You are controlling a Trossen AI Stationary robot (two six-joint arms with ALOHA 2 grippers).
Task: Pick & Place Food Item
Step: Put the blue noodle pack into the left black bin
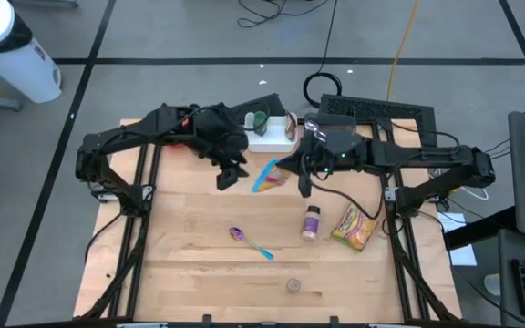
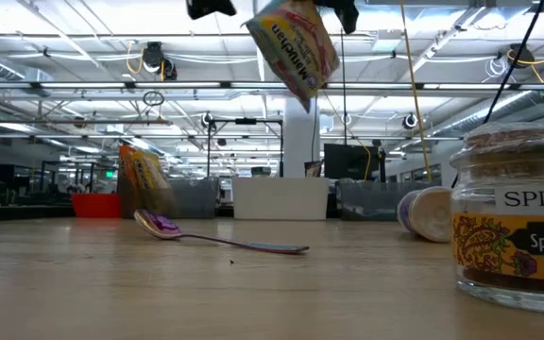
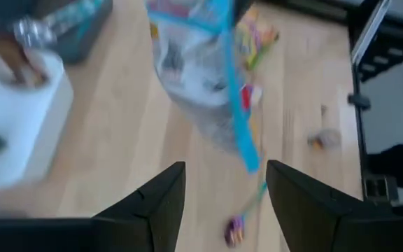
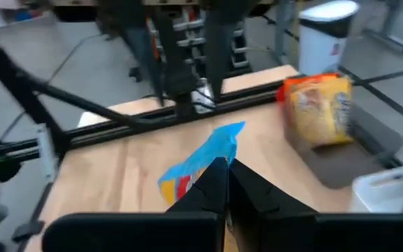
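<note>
The right tool [image 1: 290, 173] pinches a crinkly blue-edged snack packet [image 1: 267, 175] above the wooden bench [image 1: 199, 264]; the left tool [image 1: 230, 175], fingers parted, hangs beside it.

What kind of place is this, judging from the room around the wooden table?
Probably a large robotics lab or industrial workshop: the low view shows an open ceiling with long strip lights, the high view a grey floor with black tape lines and loose cables.
</note>
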